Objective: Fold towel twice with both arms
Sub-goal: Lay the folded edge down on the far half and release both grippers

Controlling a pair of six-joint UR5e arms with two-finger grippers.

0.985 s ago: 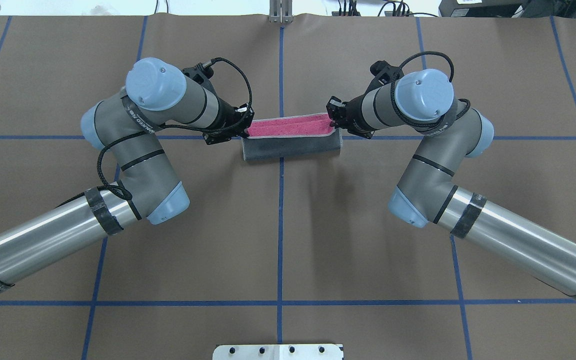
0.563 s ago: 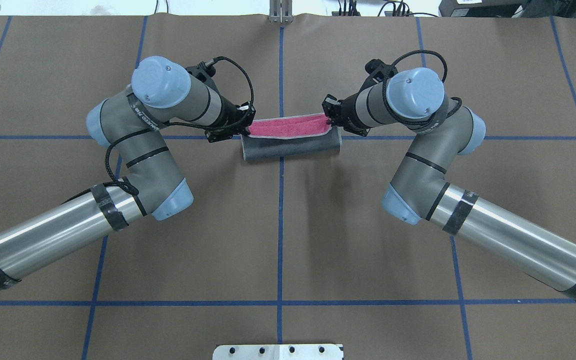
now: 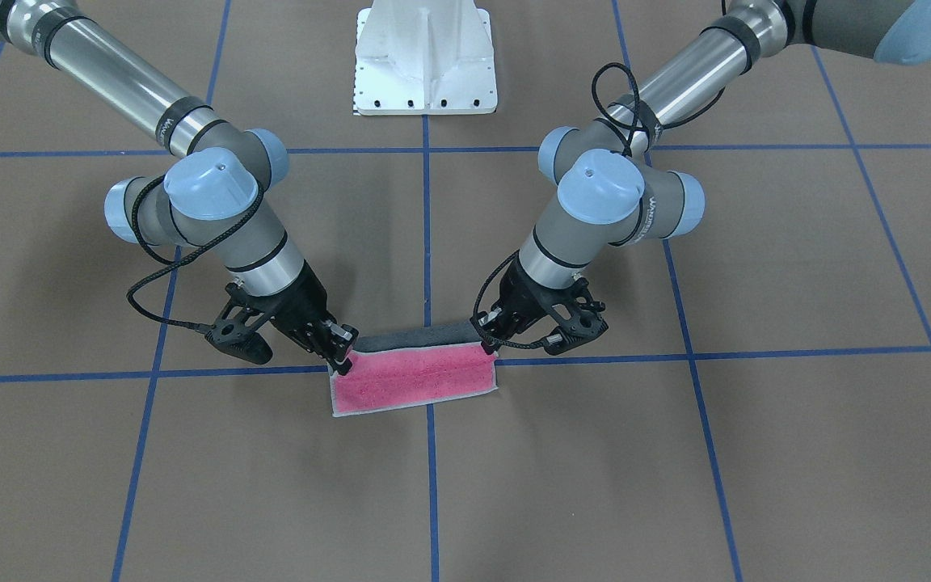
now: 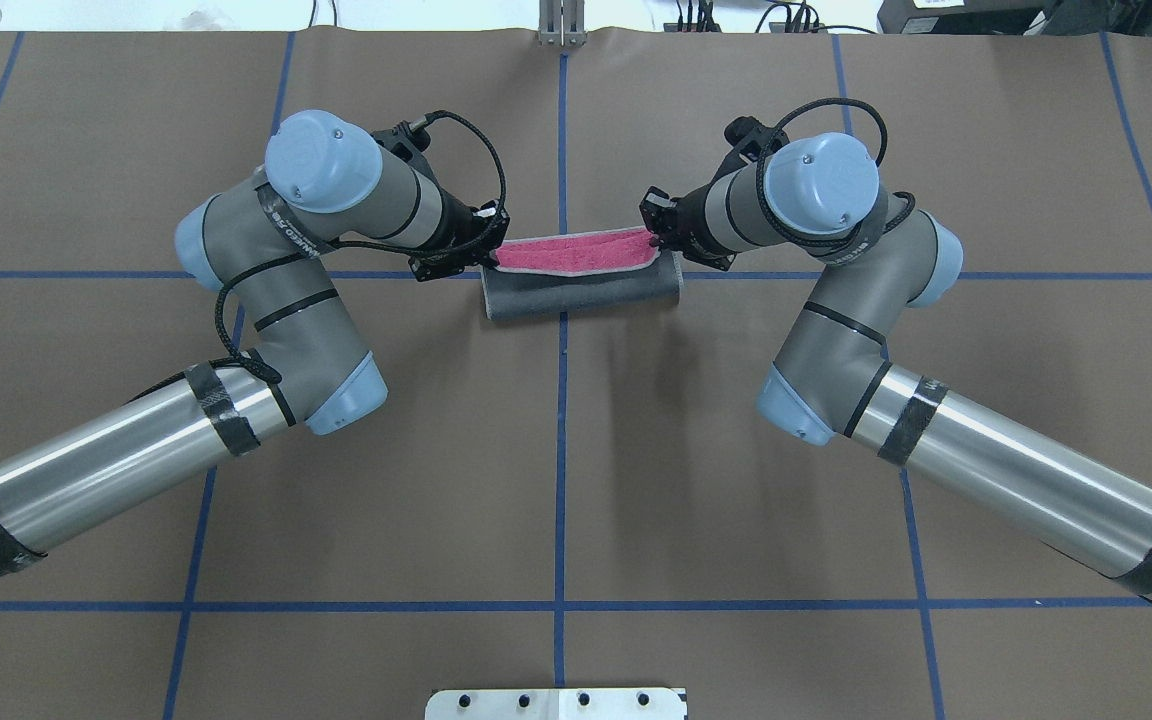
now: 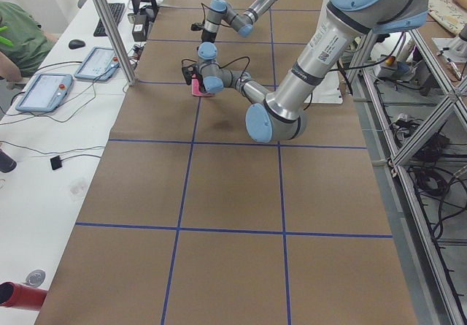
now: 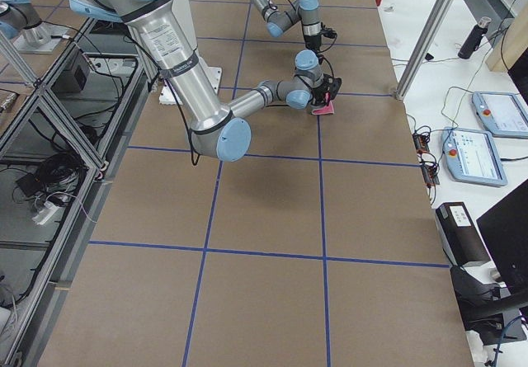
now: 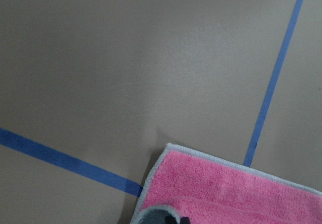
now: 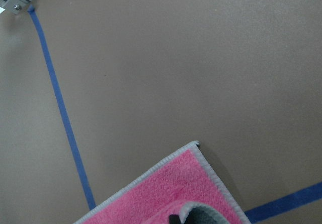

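The towel (image 4: 576, 255) lies mid-table across the centre tape line (image 4: 561, 450), half folded. From overhead its grey face curls up on the robot's side, with a pink strip showing beyond it. The far pink part lies flat on the table (image 4: 86, 150). The left gripper (image 4: 489, 258) is pinched tight on one raised corner and the right gripper (image 4: 654, 240) on the other, both low over the cloth. Each wrist view shows a pink corner flat on the brown surface.
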